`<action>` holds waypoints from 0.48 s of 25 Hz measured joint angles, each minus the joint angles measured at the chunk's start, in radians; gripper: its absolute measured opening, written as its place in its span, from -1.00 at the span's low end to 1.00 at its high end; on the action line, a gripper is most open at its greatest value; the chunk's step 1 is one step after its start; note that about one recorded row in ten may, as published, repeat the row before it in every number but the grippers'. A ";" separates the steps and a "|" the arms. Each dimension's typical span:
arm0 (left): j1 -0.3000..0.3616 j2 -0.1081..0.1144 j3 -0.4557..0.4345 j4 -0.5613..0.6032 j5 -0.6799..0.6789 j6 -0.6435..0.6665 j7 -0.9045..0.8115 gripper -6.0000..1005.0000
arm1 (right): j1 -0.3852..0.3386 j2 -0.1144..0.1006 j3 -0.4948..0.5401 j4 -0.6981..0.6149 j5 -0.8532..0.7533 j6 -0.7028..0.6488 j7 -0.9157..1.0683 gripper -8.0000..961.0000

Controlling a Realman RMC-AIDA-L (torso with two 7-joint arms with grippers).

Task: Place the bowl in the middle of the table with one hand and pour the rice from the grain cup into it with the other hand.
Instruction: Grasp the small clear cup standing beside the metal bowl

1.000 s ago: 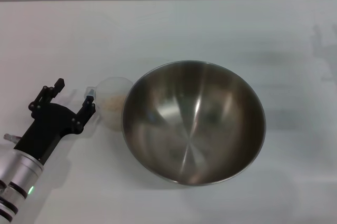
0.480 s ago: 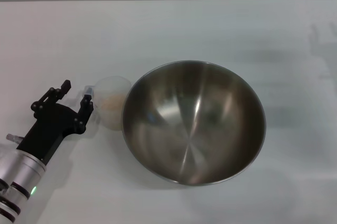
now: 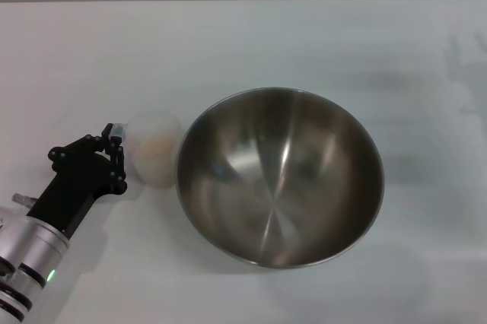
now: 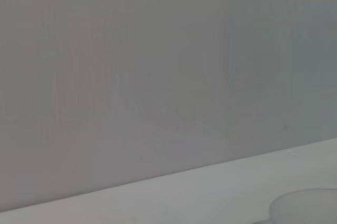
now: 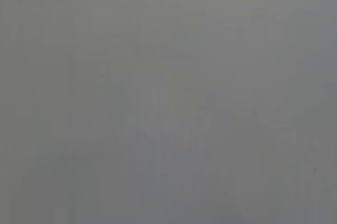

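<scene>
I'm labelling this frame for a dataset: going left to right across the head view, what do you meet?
left gripper → grain cup holding rice → bowl, all on the table.

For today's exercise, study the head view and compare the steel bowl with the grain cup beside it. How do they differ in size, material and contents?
Size: the bowl is far wider than the grain cup.
Material: the bowl is shiny, reflective steel; the grain cup is frosted, see-through plastic.
Contents: the bowl is empty, while the grain cup holds pale rice.
Handling: the left end effector is closed at the grain cup's handle; nothing touches the bowl.
Shared: both stand upright on the white table, side by side.
</scene>
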 joint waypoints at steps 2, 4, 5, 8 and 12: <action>-0.001 0.000 0.001 -0.003 0.001 -0.001 0.000 -0.76 | 0.000 0.000 -0.003 0.000 0.000 0.000 0.000 0.06; -0.002 0.000 -0.001 -0.011 0.002 0.001 0.000 -0.86 | 0.000 0.000 -0.005 0.000 0.000 0.000 0.000 0.06; -0.002 0.000 -0.003 -0.013 0.002 0.005 0.000 -0.87 | -0.001 0.000 -0.005 0.000 0.000 0.000 -0.001 0.06; -0.005 -0.001 -0.012 -0.015 0.000 0.037 0.007 -0.91 | -0.001 0.000 -0.006 0.001 0.000 0.000 -0.003 0.06; -0.015 -0.001 -0.060 -0.025 0.000 0.127 0.066 -0.93 | -0.001 0.001 -0.005 0.002 0.000 0.000 -0.005 0.07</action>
